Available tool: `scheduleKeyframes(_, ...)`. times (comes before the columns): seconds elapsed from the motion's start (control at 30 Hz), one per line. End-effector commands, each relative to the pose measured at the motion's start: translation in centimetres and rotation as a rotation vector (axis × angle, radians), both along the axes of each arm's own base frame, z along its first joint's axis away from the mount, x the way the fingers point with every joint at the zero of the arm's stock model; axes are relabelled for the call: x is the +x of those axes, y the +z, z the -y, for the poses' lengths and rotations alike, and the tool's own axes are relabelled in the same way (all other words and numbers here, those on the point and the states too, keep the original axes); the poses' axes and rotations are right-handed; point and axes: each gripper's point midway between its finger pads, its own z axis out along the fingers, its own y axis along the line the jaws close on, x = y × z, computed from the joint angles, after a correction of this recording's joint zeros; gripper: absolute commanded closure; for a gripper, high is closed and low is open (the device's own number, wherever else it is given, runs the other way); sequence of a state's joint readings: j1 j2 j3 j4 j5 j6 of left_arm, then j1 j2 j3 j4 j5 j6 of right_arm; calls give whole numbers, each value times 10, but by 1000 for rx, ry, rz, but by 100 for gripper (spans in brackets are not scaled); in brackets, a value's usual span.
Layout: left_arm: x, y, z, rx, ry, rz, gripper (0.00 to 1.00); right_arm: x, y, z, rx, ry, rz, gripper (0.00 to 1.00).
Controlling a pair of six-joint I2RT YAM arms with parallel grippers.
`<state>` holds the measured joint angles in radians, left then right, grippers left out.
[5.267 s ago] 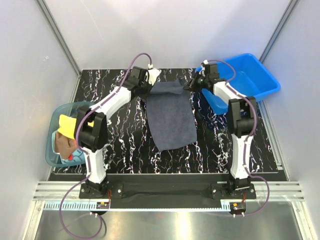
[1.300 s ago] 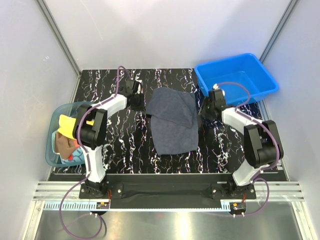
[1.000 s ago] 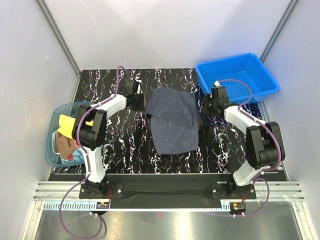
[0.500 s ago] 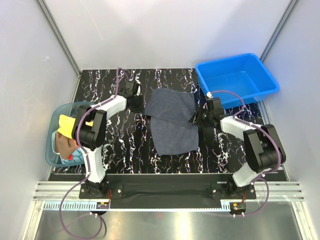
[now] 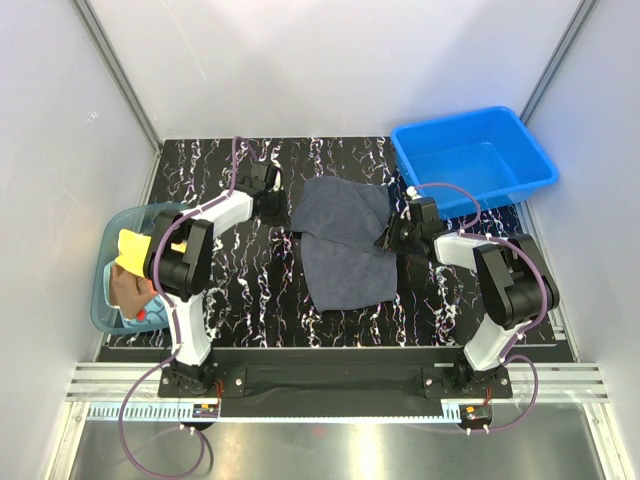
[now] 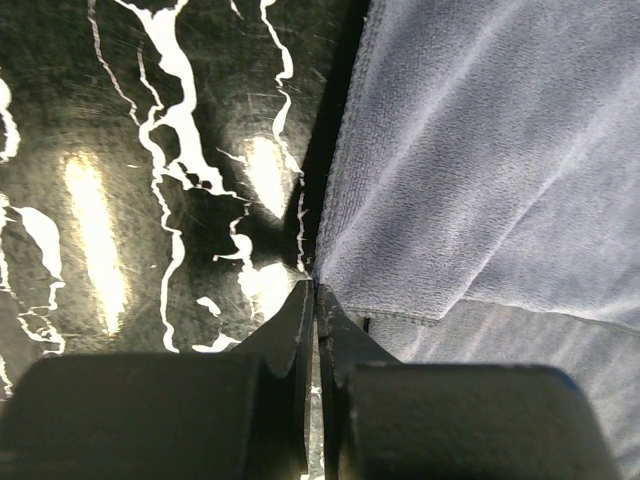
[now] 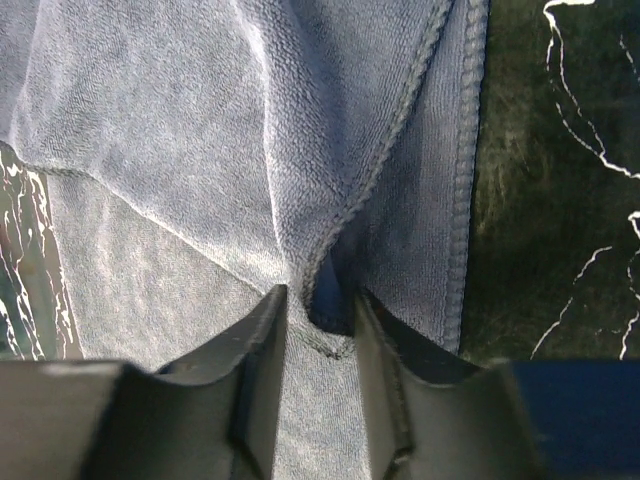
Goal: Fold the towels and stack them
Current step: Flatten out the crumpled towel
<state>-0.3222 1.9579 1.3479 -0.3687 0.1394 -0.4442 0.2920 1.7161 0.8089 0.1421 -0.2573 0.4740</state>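
A dark slate-blue towel [image 5: 340, 240] lies crumpled on the black marbled table [image 5: 240, 290], its far part folded loosely over the rest. My left gripper [image 5: 270, 206] rests shut beside the towel's left edge. In the left wrist view its tip [image 6: 315, 288] meets a corner of the towel [image 6: 480, 150] with nothing between the jaws. My right gripper [image 5: 391, 238] sits at the towel's right edge. In the right wrist view its jaws [image 7: 320, 300] stand part open astride a raised hem fold of the towel [image 7: 200, 130]. More towels, a yellow one [image 5: 132, 250] and a reddish one [image 5: 128, 290], lie in the tub.
A translucent teal tub [image 5: 108, 262] stands off the table's left edge. A rigid blue plastic bin [image 5: 470, 160] sits at the back right, just behind the right arm. Grey walls close in the table on three sides.
The right gripper has come from beside the bin down to the towel's right edge, and its jaws have parted around a fold. The left arm has moved lower.
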Motion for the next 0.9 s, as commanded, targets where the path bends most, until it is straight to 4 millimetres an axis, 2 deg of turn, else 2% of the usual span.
scheduleKeyframes(0.0,7,11,8,-60,-8,31,92,4,4,-7,17,35,46,67)
scheduleKeyframes(0.07,6,9,5,-54,-4,28,82,4,4,-7,17,32,42,71)
scheduleKeyframes(0.17,5,5,2,-44,0,18,74,1,1,-6,12,32,33,74)
scheduleKeyframes(0.33,5,-5,2,-37,-2,-7,72,1,0,-7,23,29,28,75)
scheduleKeyframes(0.43,5,-16,-3,-11,7,-28,67,-1,0,-7,28,30,27,76)
scheduleKeyframes(0.87,5,-48,0,20,-15,-73,68,-5,1,-9,42,39,19,74)
